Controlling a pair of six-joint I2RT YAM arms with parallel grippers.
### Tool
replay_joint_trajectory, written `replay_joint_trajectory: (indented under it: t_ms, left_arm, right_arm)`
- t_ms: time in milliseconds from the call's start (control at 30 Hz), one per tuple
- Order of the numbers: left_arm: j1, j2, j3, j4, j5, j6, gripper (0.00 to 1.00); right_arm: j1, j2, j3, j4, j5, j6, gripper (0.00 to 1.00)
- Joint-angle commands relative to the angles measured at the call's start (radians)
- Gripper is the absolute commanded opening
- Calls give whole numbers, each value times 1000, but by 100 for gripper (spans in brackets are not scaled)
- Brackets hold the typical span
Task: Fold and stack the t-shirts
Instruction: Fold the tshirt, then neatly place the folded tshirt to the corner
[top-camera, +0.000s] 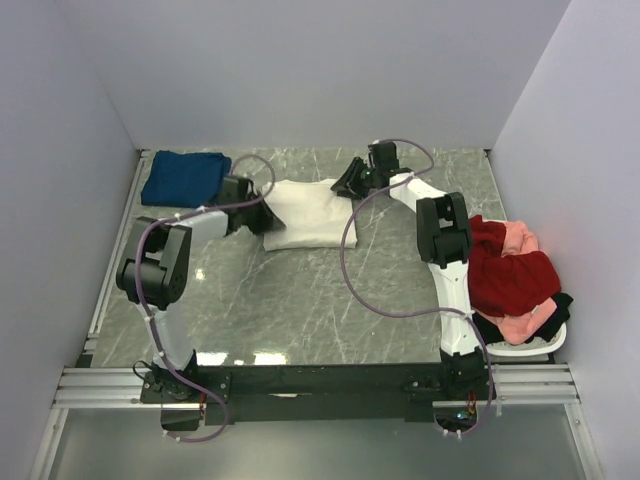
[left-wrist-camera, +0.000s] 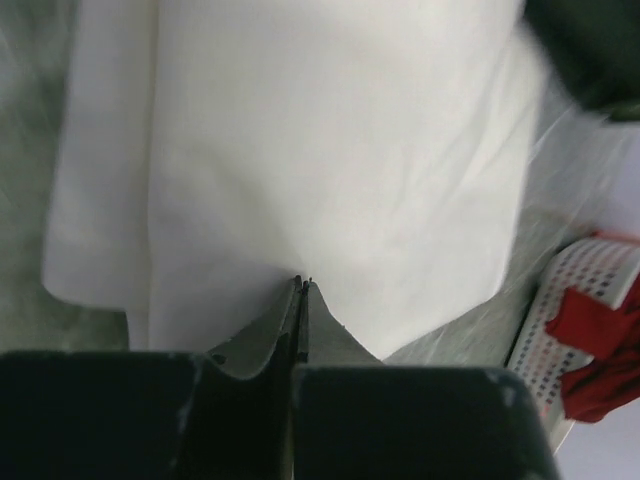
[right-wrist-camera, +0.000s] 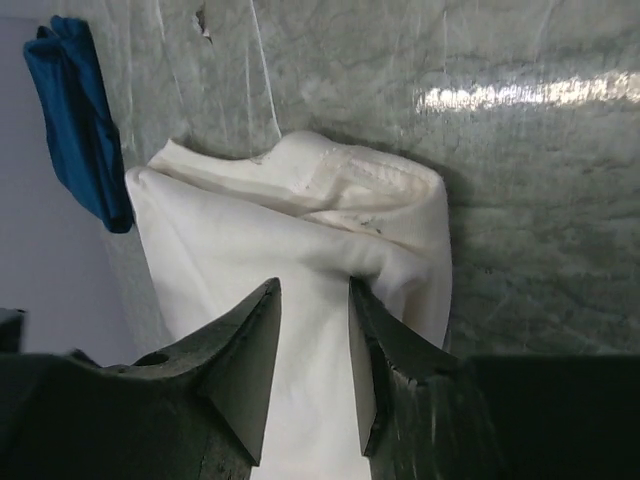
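The cream-white t-shirt (top-camera: 305, 212) lies folded at the back middle of the table and fills the left wrist view (left-wrist-camera: 330, 160). My left gripper (top-camera: 248, 200) is at its left edge, jaws pressed together (left-wrist-camera: 302, 282) on the cloth's near edge. My right gripper (top-camera: 350, 180) is at the shirt's far right corner. It is open (right-wrist-camera: 311, 285), with a ridge of the cream-white cloth (right-wrist-camera: 300, 250) lying between its fingertips. The dark blue t-shirt (top-camera: 185, 177) lies folded at the back left and also shows in the right wrist view (right-wrist-camera: 80, 120).
A white basket (top-camera: 540, 345) at the right edge holds a heap of red (top-camera: 510, 275), pink (top-camera: 520, 237) and black shirts. It also shows in the left wrist view (left-wrist-camera: 570, 290). Grey walls enclose the marble table (top-camera: 300, 300).
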Motion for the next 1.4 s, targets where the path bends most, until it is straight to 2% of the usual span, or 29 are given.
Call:
replay_joint_trajectory:
  t_ms: [0, 167, 300, 400, 500, 567, 733, 867, 1000, 1100, 1367]
  left_arm:
    - [-54, -49, -85, 110, 5, -31, 4]
    - [-81, -66, -160, 115, -29, -33, 3]
    - [-79, -111, -142, 71, -47, -11, 4]
    - [-77, -160, -99, 27, -87, 6, 11]
    - [-65, -209, -76, -55, -158, 13, 22]
    - [-38, -232, -78, -80, -196, 6, 33]
    - [38, -160, -39, -95, -167, 12, 48]
    - [61, -74, 28, -91, -87, 33, 54]
    - [70, -23, 53, -78, -29, 61, 62]
    - [71, 12, 68, -105, -49, 66, 66]
    - [73, 81, 94, -131, -78, 92, 67]
  right_arm:
    - [-15, 16, 64, -16, -11, 15, 41]
    - [-27, 36, 93, -40, -41, 21, 41]
    - [-27, -24, 79, -62, -46, -2, 42]
    - [-28, -90, 73, -104, -38, -35, 43]
    - [-28, -192, -8, -92, -37, -55, 43]
    - [-18, -249, -68, -69, -47, -52, 43]
    - [53, -420, -304, 33, -50, -43, 43]
    - [129, -498, -465, 157, -53, -13, 43]
    - [176, -472, -533, 195, -57, -12, 43]
    - [176, -409, -550, 219, -95, -3, 42]
    - [166, -385, -693, 234, -58, -17, 40]
